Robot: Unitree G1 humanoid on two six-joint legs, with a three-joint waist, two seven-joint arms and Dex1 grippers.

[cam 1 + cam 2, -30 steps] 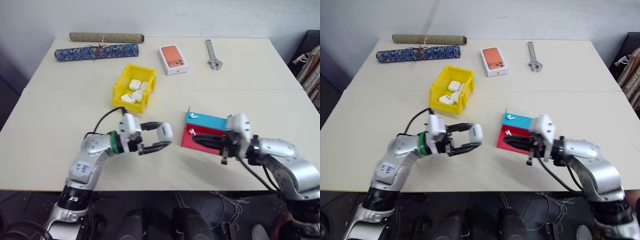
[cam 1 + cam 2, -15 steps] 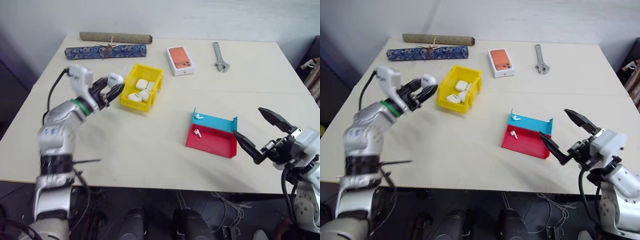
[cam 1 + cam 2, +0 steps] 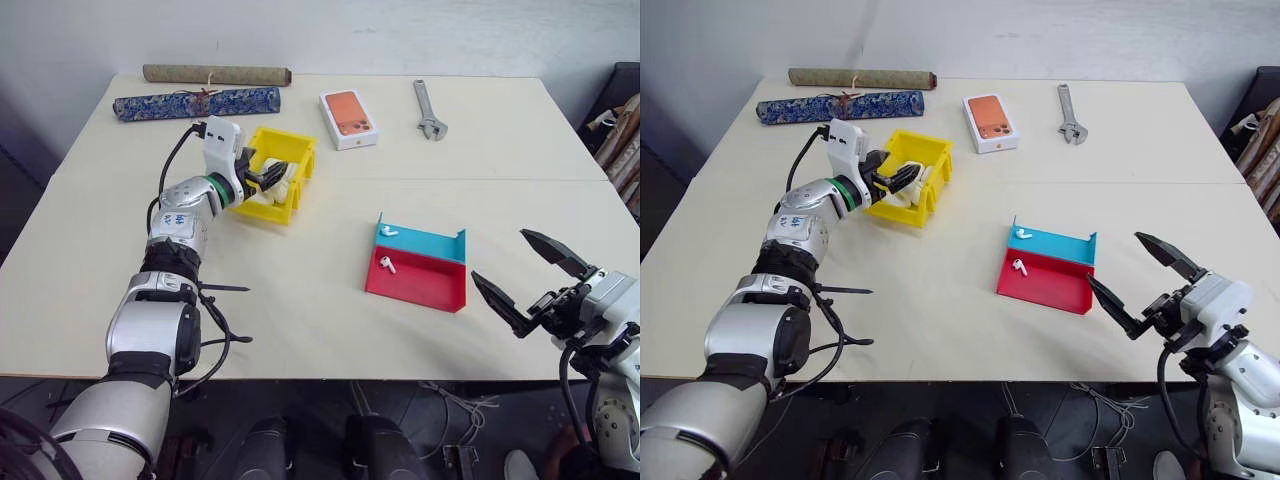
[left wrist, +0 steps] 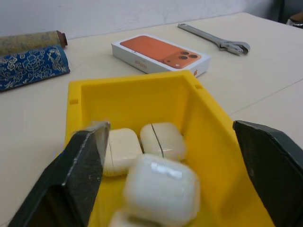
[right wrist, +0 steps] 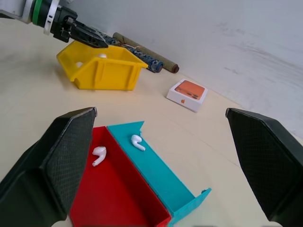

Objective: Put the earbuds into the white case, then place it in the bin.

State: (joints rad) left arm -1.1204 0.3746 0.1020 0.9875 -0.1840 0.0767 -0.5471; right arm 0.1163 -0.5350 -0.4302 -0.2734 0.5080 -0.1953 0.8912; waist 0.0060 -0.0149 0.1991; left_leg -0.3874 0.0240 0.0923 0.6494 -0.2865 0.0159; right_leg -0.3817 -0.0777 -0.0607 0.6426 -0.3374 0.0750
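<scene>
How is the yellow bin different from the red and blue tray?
The bin is one colour, yellow, with high walls; the tray is half red, half blue, low and open at the near side. The bin holds several white cases; the tray holds two earbuds, one on each colour. The left gripper is at the bin; nothing touches the tray. Both sit on the table.

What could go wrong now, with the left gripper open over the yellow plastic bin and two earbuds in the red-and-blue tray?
The glossy white case sits on other cases in the yellow plastic bin, between the open left gripper fingers; pulling back might drag it out. The two small white earbuds lie loose in the red-and-blue tray; the wide-open right gripper could nudge the tray and scatter them.
</scene>
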